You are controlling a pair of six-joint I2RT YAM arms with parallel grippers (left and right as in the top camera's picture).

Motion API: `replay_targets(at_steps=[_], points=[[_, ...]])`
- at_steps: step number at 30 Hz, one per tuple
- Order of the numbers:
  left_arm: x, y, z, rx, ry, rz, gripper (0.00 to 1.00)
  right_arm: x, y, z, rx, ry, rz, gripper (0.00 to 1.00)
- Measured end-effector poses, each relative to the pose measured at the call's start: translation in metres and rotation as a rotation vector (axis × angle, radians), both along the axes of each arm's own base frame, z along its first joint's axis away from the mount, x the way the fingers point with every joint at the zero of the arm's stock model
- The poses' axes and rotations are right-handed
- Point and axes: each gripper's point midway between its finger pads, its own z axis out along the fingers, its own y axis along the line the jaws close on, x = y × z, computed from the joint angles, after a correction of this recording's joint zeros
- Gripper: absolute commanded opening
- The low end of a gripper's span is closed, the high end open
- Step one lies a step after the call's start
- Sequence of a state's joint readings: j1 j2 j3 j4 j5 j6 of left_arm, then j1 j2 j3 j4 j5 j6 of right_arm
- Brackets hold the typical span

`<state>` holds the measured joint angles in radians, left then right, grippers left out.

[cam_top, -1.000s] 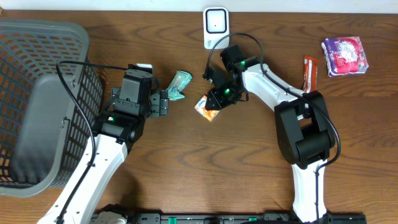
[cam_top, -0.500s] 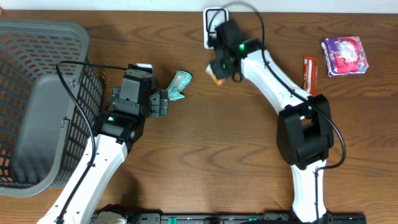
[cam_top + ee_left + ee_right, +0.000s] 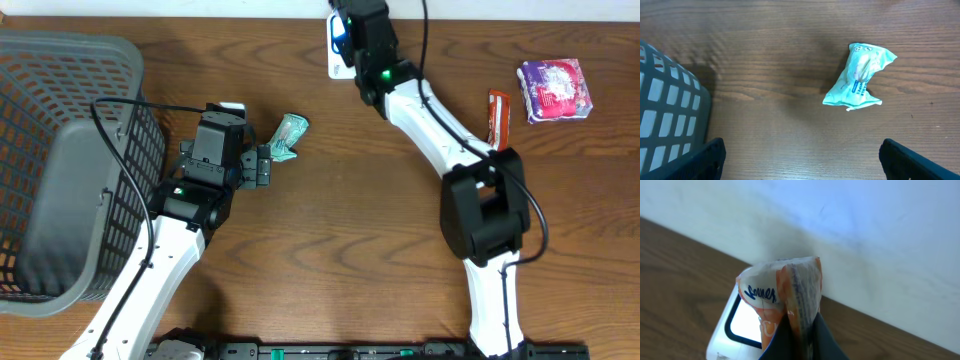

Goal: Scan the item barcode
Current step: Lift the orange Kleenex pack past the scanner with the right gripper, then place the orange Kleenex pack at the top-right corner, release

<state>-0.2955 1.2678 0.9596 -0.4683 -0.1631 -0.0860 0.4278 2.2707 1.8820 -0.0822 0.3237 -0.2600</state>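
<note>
Carried from the middle of the table (image 3: pixel 330 250) to its far edge, the orange packet (image 3: pixel 785 300) is now held clamped in the right gripper (image 3: pixel 800 330) at the scanner (image 3: pixel 735 325), apparently so that its barcode is read, while the left gripper (image 3: pixel 800 165) is kept wide apart.

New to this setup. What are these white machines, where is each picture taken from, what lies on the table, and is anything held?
The white machines are a left arm and a right arm at a wooden table, each ending in a two-finger pincer. One picture looks down from above; the other two come from wrist cameras. The right pincer is shut on an orange packet, held at the white scanner. The left pincer is open and empty, near a green packet. A grey basket, a purple packet and an orange bar also lie on the table.
</note>
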Motion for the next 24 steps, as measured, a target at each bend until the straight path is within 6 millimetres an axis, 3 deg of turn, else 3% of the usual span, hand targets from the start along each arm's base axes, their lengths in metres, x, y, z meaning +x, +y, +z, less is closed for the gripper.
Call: replay_targets(at_steps=[4, 8, 10, 12, 14, 17, 19, 21, 23, 24], points=[[0.000, 0.000, 0.000, 0.000, 0.000, 0.000, 0.98, 0.001, -0.006, -0.037, -0.029, 0.055, -0.032, 0.01], [0.000, 0.000, 0.000, 0.000, 0.000, 0.000, 0.98, 0.002, -0.029, -0.038, -0.007, 0.078, -0.106, 0.01], [0.000, 0.000, 0.000, 0.000, 0.000, 0.000, 0.98, 0.003, -0.060, -0.031, 0.003, 0.091, -0.181, 0.01], [0.000, 0.000, 0.000, 0.000, 0.001, 0.000, 0.98, -0.004, -0.128, -0.016, 0.009, 0.136, -0.339, 0.01], [0.000, 0.000, 0.000, 0.000, 0.000, 0.000, 0.98, -0.012, -0.170, -0.008, 0.013, 0.166, -0.425, 0.01], [0.000, 0.000, 0.000, 0.000, 0.000, 0.000, 0.98, -0.043, -0.247, -0.014, 0.017, 0.293, -0.594, 0.01], [0.000, 0.000, 0.000, 0.000, 0.000, 0.000, 0.98, -0.058, -0.273, -0.027, 0.041, 0.365, -0.648, 0.01], [0.000, 0.000, 0.000, 0.000, 0.000, 0.000, 0.98, -0.077, -0.293, -0.055, 0.114, 0.476, -0.670, 0.01], [0.000, 0.000, 0.000, 0.000, 0.000, 0.000, 0.98, -0.087, -0.292, -0.076, 0.177, 0.541, -0.651, 0.01], [0.000, 0.000, 0.000, 0.000, 0.000, 0.000, 0.98, -0.102, -0.286, -0.100, 0.237, 0.622, -0.628, 0.01]])
